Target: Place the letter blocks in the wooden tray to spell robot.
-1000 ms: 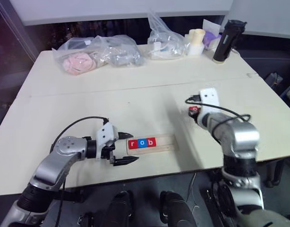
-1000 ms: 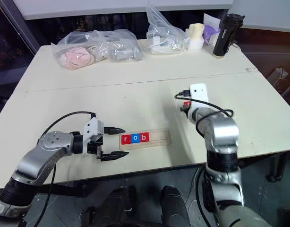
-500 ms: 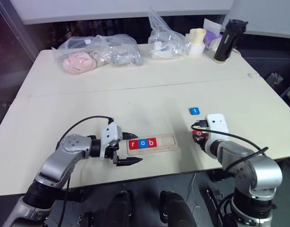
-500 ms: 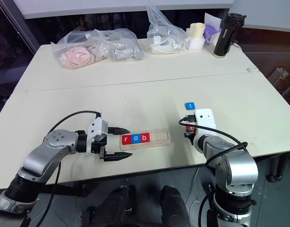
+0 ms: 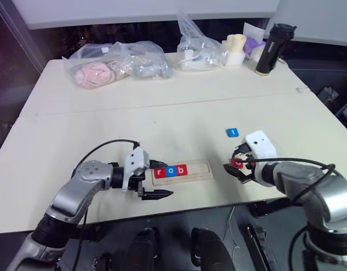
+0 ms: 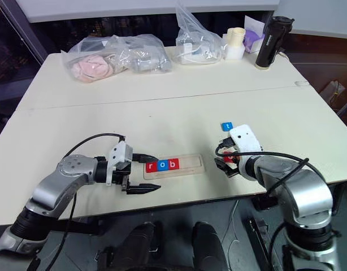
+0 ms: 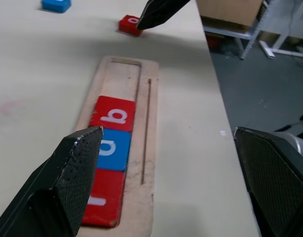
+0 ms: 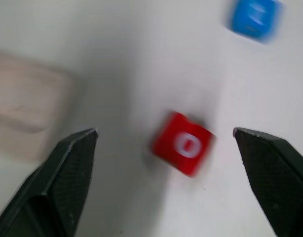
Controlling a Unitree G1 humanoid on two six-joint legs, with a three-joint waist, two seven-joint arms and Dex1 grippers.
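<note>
Right end effector (image 8: pixel 161 182) spread wide, fingers either side of the red o tile (image 8: pixel 183 143), not touching it; the tile lies loose on the worktop (image 5: pixel 162 118), just off the tray's right end. Blue t tile (image 5: pixel 232 132) sits near, farther back. Left end effector (image 5: pixel 154 179) also spread, empty, at the tray's left end. Tray (image 5: pixel 196 169) holds r, o, b in its left part; the right part is bare.
</note>
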